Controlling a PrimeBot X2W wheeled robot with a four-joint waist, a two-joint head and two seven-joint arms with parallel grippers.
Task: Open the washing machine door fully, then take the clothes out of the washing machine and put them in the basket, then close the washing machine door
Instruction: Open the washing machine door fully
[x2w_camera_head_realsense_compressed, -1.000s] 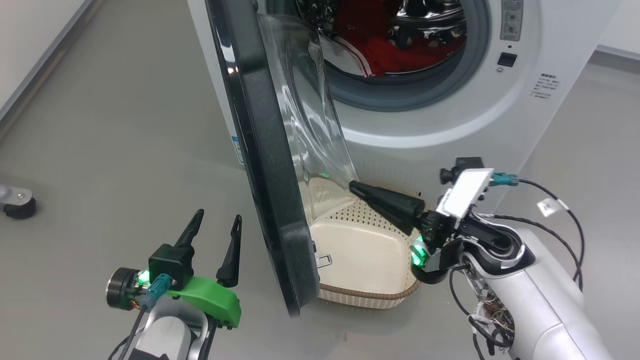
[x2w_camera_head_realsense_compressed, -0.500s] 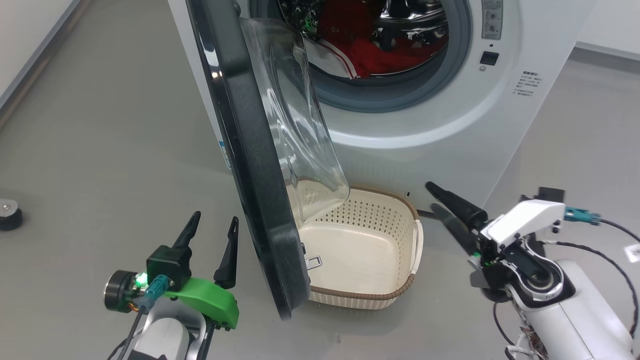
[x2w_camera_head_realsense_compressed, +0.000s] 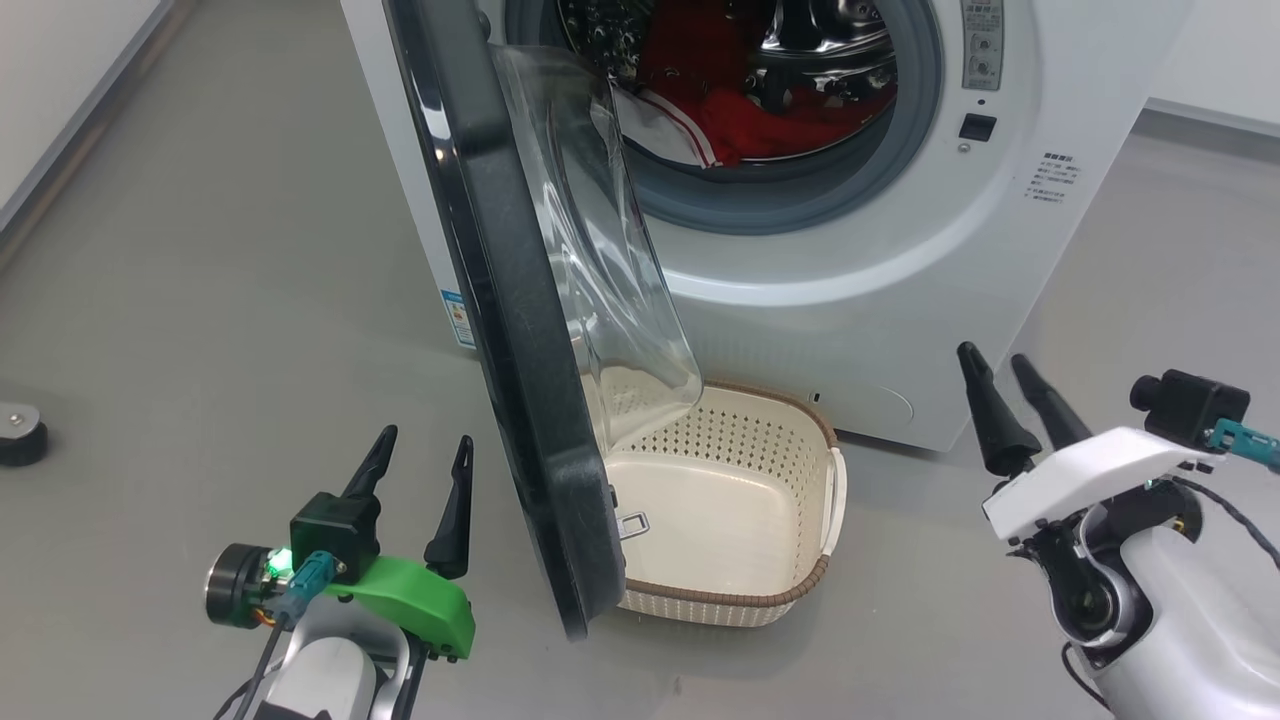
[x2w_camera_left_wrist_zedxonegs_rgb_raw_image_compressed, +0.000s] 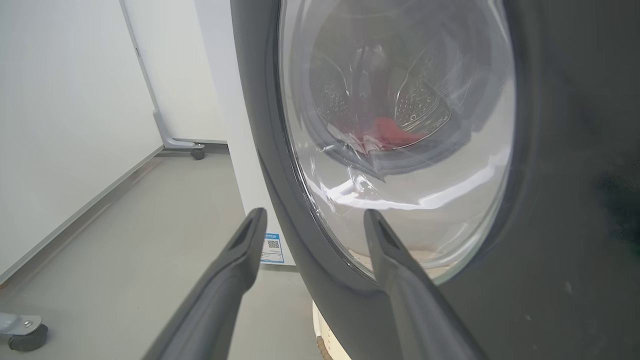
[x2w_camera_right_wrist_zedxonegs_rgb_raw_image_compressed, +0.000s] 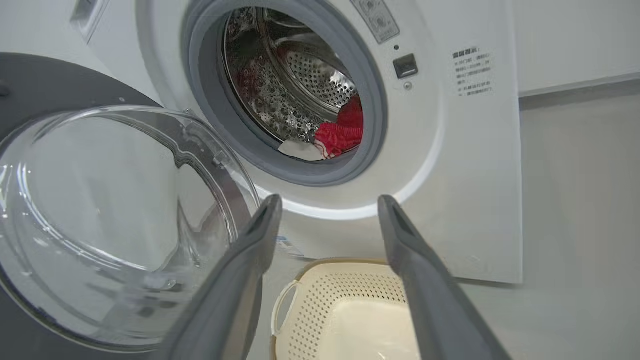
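Two arms are held low over the grey floor (x2w_camera_head_realsense_compressed: 200, 250). The left end effector (x2w_camera_head_realsense_compressed: 427, 437) points its fingers, spread apart and empty, towards the outer face of the washing machine door (x2w_camera_head_realsense_compressed: 520, 330), close beside the black rim. The right end effector (x2w_camera_head_realsense_compressed: 992, 353) rises from a bent white forearm, fingers apart, holding nothing, aimed at the washing machine (x2w_camera_head_realsense_compressed: 900, 260). The door stands part open, its lower edge over the basket (x2w_camera_head_realsense_compressed: 800, 590), which sits on the floor against the machine's front. The clothes (x2w_camera_head_realsense_compressed: 740, 120) lie in the drum.
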